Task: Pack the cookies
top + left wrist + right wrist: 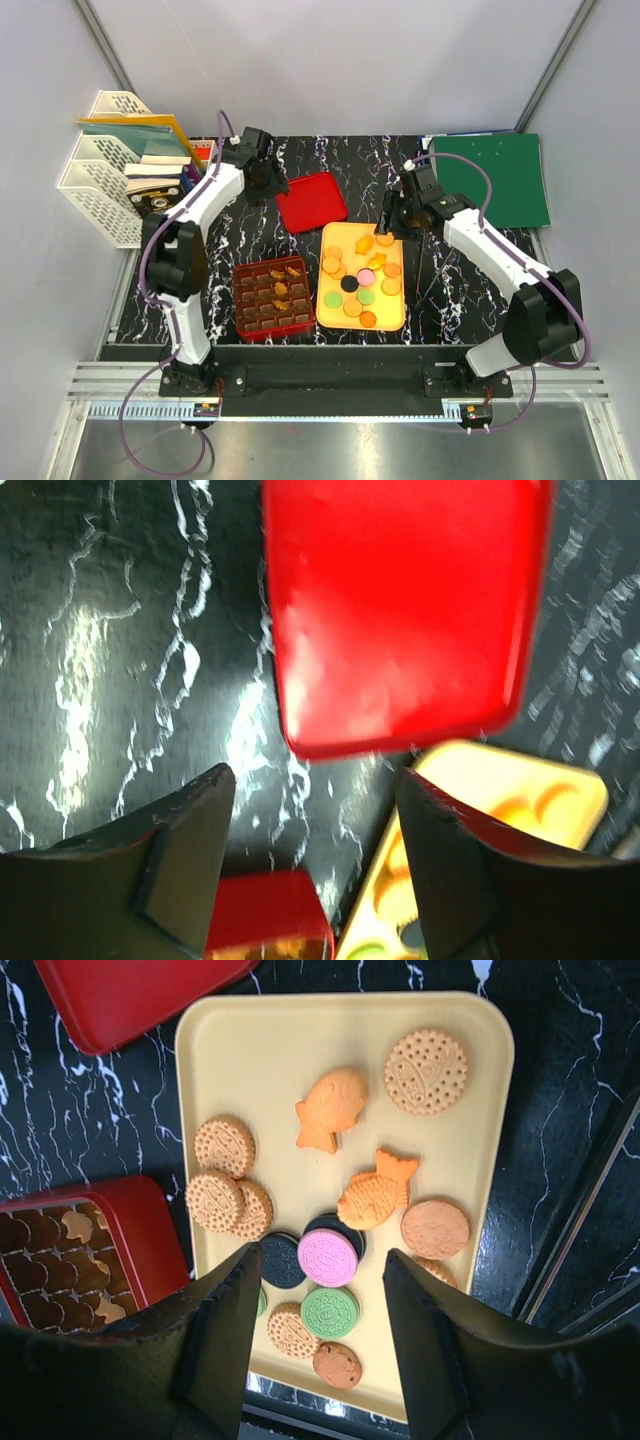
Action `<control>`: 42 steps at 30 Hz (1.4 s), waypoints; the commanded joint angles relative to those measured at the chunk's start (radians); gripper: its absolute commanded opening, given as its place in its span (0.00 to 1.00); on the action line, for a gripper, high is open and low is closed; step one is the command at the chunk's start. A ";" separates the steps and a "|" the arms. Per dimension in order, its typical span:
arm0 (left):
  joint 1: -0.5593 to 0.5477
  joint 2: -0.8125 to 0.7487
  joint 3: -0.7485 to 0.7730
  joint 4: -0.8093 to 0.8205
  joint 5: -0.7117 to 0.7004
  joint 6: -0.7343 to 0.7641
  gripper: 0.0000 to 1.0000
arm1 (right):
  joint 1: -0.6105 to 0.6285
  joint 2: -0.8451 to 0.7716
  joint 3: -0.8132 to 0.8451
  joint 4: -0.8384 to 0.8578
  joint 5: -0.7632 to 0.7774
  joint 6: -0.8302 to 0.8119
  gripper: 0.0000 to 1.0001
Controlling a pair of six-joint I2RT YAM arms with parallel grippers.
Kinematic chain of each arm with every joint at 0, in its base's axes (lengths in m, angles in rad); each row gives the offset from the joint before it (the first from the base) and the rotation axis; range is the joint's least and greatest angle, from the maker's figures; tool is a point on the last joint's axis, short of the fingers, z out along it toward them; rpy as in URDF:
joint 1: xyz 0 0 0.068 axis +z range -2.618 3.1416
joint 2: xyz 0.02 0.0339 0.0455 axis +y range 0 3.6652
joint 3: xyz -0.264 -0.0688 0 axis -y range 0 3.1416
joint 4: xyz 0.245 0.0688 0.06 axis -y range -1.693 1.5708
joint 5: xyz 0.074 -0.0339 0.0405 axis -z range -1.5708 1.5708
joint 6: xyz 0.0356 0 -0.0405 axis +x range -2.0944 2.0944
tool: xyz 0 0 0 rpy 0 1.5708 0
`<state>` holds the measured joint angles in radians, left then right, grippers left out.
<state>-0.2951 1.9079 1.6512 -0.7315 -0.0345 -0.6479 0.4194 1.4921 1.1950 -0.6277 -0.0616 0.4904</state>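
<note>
A black, white-veined marble-patterned tabletop (pixel 360 160) is enclosed by pale grey walls (pixel 330 60). A white mesh file rack (pixel 90 195) (stuffed with folders (pixel 130 125)) is set at its left edge, a green folder (pixel 495 180) at the right rear. Soft glare is reflected off the tabletop.

red lid (pixel 400 610) blurry, top cut | red box (pixel 150 1205) cut at left | cookies (pixel 440 1272) part-hid by R gripper (pixel 322 1253)

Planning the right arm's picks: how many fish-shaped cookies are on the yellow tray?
2. One fish-shaped cookie lies near the yellow tray's middle; the other lies nearer the pink cookie. None looks hidden.
</note>
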 commanded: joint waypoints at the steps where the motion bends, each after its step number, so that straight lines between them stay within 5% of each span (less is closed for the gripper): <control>1: 0.033 0.101 0.094 -0.008 -0.050 -0.013 0.64 | 0.007 -0.052 0.038 0.049 0.032 -0.007 0.59; 20: 0.017 0.318 0.122 0.057 -0.030 -0.065 0.57 | 0.007 -0.024 0.058 -0.023 0.016 -0.019 0.59; 35: 0.010 0.319 0.041 0.058 -0.056 -0.033 0.18 | 0.009 -0.021 0.028 -0.027 0.017 -0.023 0.59; 39: 0.007 0.318 0.027 0.058 -0.057 -0.025 0.00 | 0.009 -0.023 0.029 -0.029 0.020 -0.023 0.59; 42: 0.008 0.304 0.019 0.058 -0.062 -0.025 0.00 | 0.007 -0.023 0.037 -0.029 0.023 -0.026 0.59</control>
<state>-0.2832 2.2101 1.7168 -0.6662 -0.0772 -0.6853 0.4194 1.4750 1.2224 -0.6567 -0.0463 0.4816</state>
